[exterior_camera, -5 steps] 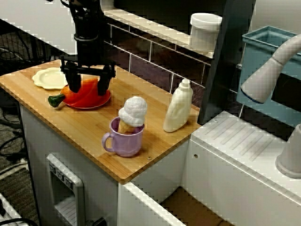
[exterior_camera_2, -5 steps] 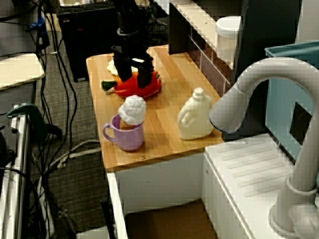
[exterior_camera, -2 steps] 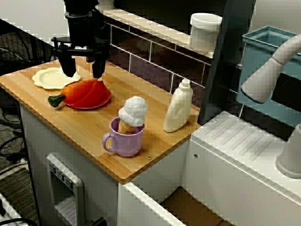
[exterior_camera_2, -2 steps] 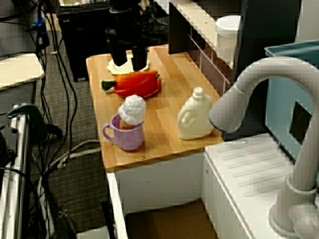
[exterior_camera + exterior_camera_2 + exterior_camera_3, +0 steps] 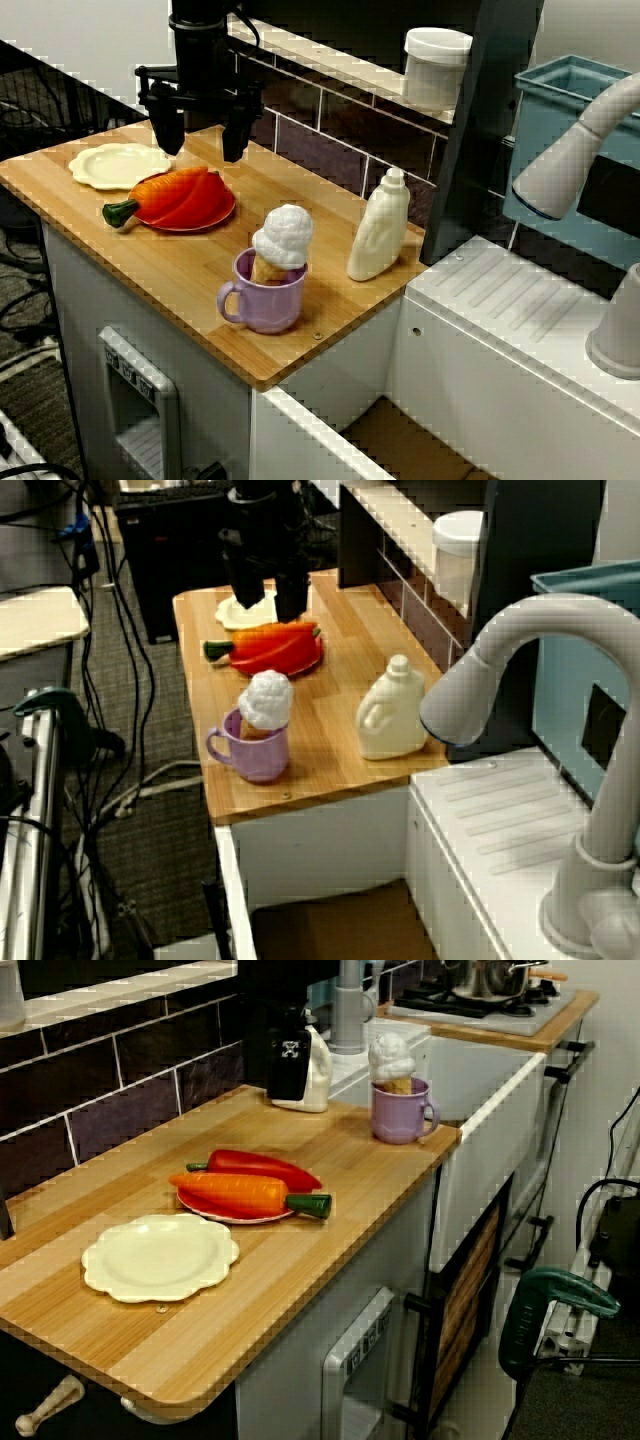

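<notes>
The gripper (image 5: 200, 144) hangs above the counter (image 5: 300, 205), its fingers spread apart. The carrot (image 5: 155, 192) lies on the red plate (image 5: 222, 213) just below it, untouched.

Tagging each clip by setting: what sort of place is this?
Probably a kitchen, quite possibly a toy or mock-up one: a light wooden countertop, a curved grey faucet over a white sink unit, and a steel pot on a stovetop further along.

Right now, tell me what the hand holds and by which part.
Nothing. The hand hangs open and empty, clear of the carrot.
</notes>
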Tool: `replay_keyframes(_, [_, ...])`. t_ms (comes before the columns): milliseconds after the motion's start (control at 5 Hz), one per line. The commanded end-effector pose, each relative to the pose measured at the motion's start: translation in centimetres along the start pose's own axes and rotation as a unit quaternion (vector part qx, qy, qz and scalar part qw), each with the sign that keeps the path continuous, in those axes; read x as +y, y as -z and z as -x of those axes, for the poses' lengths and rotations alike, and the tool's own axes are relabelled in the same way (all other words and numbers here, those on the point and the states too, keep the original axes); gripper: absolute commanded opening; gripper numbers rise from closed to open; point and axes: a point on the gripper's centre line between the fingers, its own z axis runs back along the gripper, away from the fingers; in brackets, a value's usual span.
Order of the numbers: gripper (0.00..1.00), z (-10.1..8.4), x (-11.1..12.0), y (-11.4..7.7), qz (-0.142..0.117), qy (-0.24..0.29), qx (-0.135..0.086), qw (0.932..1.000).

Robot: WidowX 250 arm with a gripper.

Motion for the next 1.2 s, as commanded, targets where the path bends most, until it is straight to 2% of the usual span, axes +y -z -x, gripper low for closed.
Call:
replay_keyframes(0, [1.0,1.0,-2.7,-4.3,0.028,0.032,-0.039,0.9983])
replay_keyframes(600, [1.0,1.7,-5.6,-6.8,0.038,0.061,-0.042,0.9965])
replay_keyframes(1000, [1.0,2.8,-6.9,-6.9,0.041,0.079,-0.057,0.9944])
